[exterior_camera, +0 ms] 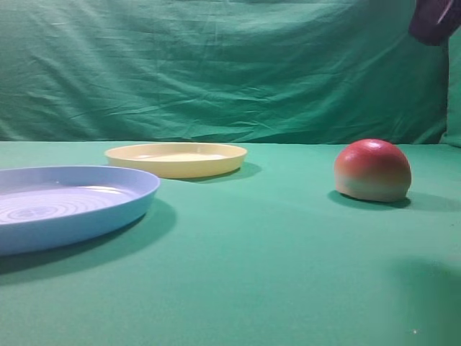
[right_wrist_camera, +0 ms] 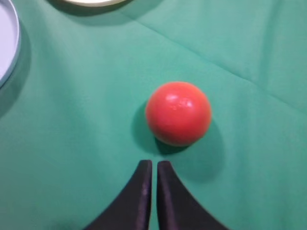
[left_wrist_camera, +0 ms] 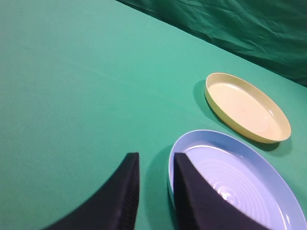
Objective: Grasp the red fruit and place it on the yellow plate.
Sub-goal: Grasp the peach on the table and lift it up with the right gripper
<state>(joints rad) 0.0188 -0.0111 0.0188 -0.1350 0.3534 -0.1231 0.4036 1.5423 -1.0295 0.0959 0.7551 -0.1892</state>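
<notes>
While above the red fruit [right_wrist_camera: 178, 113], right gripper [right_wrist_camera: 154, 168] nearly shut, empty, touching nothing.

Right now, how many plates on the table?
2. The yellow plate sits farther back, left of centre. The light-blue plate sits nearer on the left, apart from the yellow one. Nothing in view looks big enough to hide another.

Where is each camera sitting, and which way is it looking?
Exterior high: low by the table, facing the green backdrop; sees the blue plate, yellow plate, red fruit; a dark bit of arm shows top right.
Left wrist: above the left gripper, slanting down at both plates; its fingers stand slightly apart.
Right wrist: above the right gripper, looking straight down at the fruit; fingers nearly together.
Shared: all three catch both plates; exterior and right wrist share the fruit.
</notes>
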